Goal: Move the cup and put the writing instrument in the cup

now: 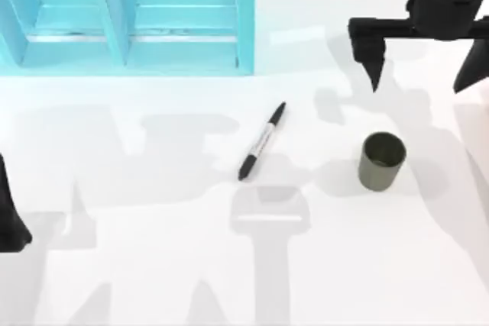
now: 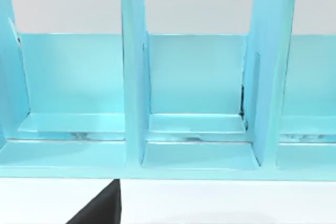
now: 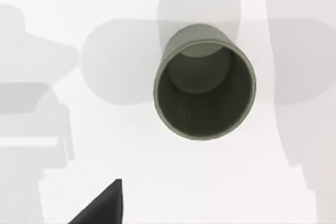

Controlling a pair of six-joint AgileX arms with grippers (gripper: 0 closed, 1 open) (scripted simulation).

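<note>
The olive-grey cup (image 1: 381, 160) stands upright on the white table, right of centre. In the right wrist view the cup (image 3: 205, 90) is seen from above, with its dark inside empty. The marker (image 1: 262, 141) lies flat and slanted near the table's middle, left of the cup and apart from it. My right gripper (image 1: 420, 74) hangs open above the table behind the cup, touching nothing. One of its fingertips (image 3: 102, 205) shows dark in the wrist view. My left arm (image 1: 11, 219) is parked at the table's left edge, with one fingertip (image 2: 100, 205) far off to the side.
A cyan shelf unit (image 1: 126, 17) with upright dividers stands at the back left, and its compartments (image 2: 197, 103) face the left wrist camera. White tabletop (image 1: 153, 265) lies bare in front of the marker and the cup.
</note>
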